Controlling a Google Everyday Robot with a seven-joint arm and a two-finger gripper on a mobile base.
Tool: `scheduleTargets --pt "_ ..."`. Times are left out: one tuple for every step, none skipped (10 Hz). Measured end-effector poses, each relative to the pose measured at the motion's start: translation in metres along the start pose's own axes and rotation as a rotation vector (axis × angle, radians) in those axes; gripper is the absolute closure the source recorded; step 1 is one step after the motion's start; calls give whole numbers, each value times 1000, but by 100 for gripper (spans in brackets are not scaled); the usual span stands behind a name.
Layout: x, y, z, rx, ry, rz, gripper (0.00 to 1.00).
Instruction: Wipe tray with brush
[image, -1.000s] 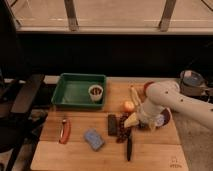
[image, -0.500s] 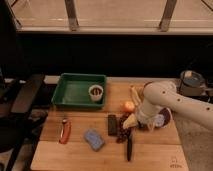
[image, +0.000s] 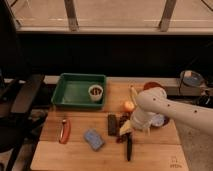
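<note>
The claw (image: 123, 132) hangs low over the wooden tabletop (image: 75, 156) at the end of the white arm, its jaws spread wide and gripping nothing. It sits just beside a flat black block (image: 112, 125) and above the top end of the brush (image: 128, 149), which lies flat on the tabletop. The green tray (image: 74, 95) stands well apart at the back left, with a small cup (image: 95, 92) inside it.
</note>
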Motion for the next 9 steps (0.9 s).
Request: scheduleTargets --pt "2 -1 10 -3 17 6 20" --pt "6 -3 20 -6 41 14 20" --pt "8 -3 28 -6 59 18 20" --pt "10 -3 33 -9 72 22 20" --pt "13 -5 40 -14 92 33 20" --pt "16 -5 46 -18 112 38 20" --pt "18 -3 53 -21 133 40 20" --pt "22 -4 60 -28 154 50 20" --pt "25 -6 63 -35 164 60 20"
